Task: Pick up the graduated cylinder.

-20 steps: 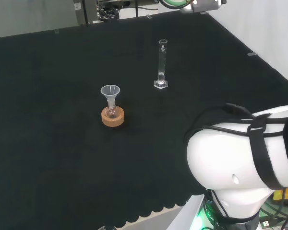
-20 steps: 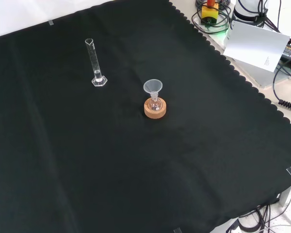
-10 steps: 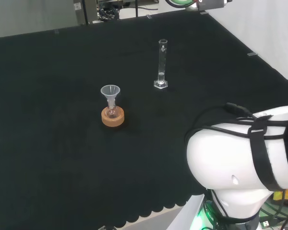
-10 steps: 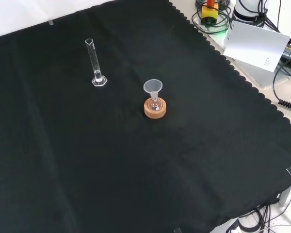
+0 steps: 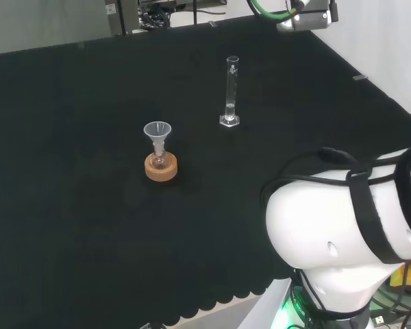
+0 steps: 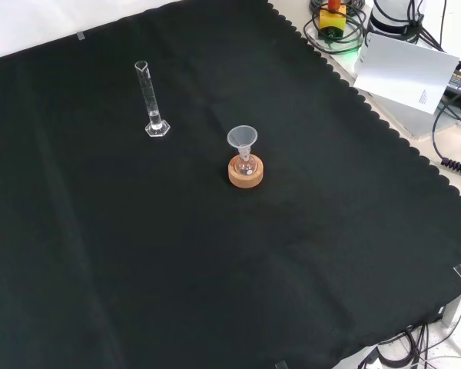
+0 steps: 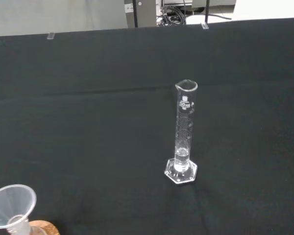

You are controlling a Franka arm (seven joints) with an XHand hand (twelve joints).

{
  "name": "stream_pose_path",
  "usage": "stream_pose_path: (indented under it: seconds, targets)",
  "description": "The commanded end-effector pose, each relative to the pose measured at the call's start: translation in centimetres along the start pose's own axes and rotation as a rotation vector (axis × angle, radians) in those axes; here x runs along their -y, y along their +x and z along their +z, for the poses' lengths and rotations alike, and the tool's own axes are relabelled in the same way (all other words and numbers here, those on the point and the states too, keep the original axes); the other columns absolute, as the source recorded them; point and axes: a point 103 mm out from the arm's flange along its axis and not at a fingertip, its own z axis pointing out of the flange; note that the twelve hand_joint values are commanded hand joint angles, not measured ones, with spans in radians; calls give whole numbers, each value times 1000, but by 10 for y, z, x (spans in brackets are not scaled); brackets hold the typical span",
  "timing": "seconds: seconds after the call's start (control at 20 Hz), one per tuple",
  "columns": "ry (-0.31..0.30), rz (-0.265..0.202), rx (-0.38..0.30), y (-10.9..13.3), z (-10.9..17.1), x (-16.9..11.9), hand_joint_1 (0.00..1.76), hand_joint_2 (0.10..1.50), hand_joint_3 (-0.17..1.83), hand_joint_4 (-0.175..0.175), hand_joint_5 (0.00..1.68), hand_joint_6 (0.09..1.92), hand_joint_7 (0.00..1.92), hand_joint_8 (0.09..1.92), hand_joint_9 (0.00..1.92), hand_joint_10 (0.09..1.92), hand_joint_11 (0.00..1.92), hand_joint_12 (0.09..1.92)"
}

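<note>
The state of the hand cannot be told from these pictures. The wrist camera looks over the black cloth [image 7: 88, 122] toward the tall, narrow graduated cylinder of clear glass [image 7: 183, 132], so I judge that the hand is well apart from the cylinder and facing it, with open cloth between them.

The graduated cylinder stands upright on its small hexagonal foot. Its long axis is vertical, with the pouring lip at the top. In the head view the cylinder [image 5: 230, 92] is in the farther part of the cloth, to the left of the arm's big white link [image 5: 342, 226]. In the front view it [image 6: 150, 100] stands toward the upper left. Nothing touches it.

The nearest other thing is a small clear flask with a clear funnel in its neck [image 5: 158, 144], which sits on a round cork ring stand [image 5: 160, 168]. In the head view it is nearer to the camera and to the left of the cylinder; in the front view the flask with funnel [image 6: 243, 150] is to the right and lower. The two are clearly apart.

Because the cylinder is thin and upright, I think the hand should come at it from the side and close round the tube. It could easily tip over if the fingers push it first.
</note>
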Motion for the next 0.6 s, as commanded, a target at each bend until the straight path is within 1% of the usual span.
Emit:
stream_pose_path:
  seconds: [0.05, 0.15, 0.25, 0.35, 0.5, 0.6]
  targets:
    - [4, 9, -36, -19, 26, -24, 122, 1378, 25, -31, 231, 87, 0, 410, 135, 683, 0, 1401]
    - [-1, 14, -64, -23, 35, -37, 131, 1375, 24, -33, 233, 87, 0, 415, 136, 686, 0, 1402]
    - [16, 19, -74, -26, 46, -55, 140, 1373, 23, -34, 235, 87, 0, 420, 137, 688, 1, 1403]
    - [27, 25, -99, -29, 56, -74, 148, 1369, 21, -35, 236, 87, 0, 425, 137, 689, 1, 1403]
    - [21, 21, -124, -32, 73, -99, 169, 1356, 15, -37, 237, 87, 0, 435, 139, 692, 1, 1404]
    - [14, 27, -140, -36, 84, -113, 187, 1345, 10, -40, 239, 87, 0, 454, 144, 696, 1, 1404]
